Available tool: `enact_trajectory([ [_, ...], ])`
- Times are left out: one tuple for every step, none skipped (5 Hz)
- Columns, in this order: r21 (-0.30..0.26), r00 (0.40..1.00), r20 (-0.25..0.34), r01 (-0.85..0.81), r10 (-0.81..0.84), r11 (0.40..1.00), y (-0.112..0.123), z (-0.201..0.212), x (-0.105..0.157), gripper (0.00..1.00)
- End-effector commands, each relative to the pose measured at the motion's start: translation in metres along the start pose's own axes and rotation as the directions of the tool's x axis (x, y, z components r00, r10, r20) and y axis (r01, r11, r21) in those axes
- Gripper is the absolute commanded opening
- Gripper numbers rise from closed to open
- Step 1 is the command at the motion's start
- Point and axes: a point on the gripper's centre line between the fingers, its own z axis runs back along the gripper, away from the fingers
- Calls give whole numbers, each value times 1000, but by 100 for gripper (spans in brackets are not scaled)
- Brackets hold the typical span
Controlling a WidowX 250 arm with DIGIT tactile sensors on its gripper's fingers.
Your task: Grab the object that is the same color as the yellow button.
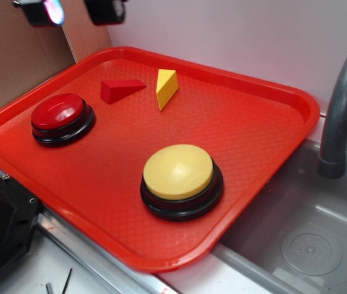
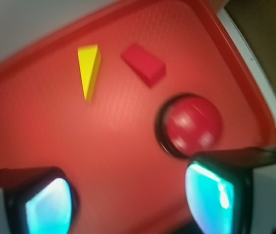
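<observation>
Nearest, yellow button (image 1: 179, 173) on red tray (image 1: 265, 122), as colour reference; beyond, yellow wedge (image 1: 166, 87) (the target) lying free beside red wedge (image 1: 119, 90), near red button (image 1: 59, 113); overhead, gripper (image 2: 128, 200), fingers spread, holding nothing, probably poised to descend.

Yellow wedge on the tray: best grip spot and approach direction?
Judging by its pose, come from above. The yellow wedge lies with its two flat triangular faces on top and bottom, so close the fingers across the long sides, near the thick end. The red wedge sits apart beside it, leaving room.
</observation>
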Motion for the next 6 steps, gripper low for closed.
enact_trajectory([
  [-41,977,125,-171,174,984,-16,-39,68,100],
  [-5,975,132,-177,176,984,-23,-65,79,100],
  [17,981,117,-161,158,987,-28,-88,84,100],
  [-27,994,52,-90,91,996,-28,-103,89,100],
  [-101,999,-14,-45,44,994,-27,-111,93,100],
  [-173,994,-111,-2,-17,985,-26,-119,95,100],
])
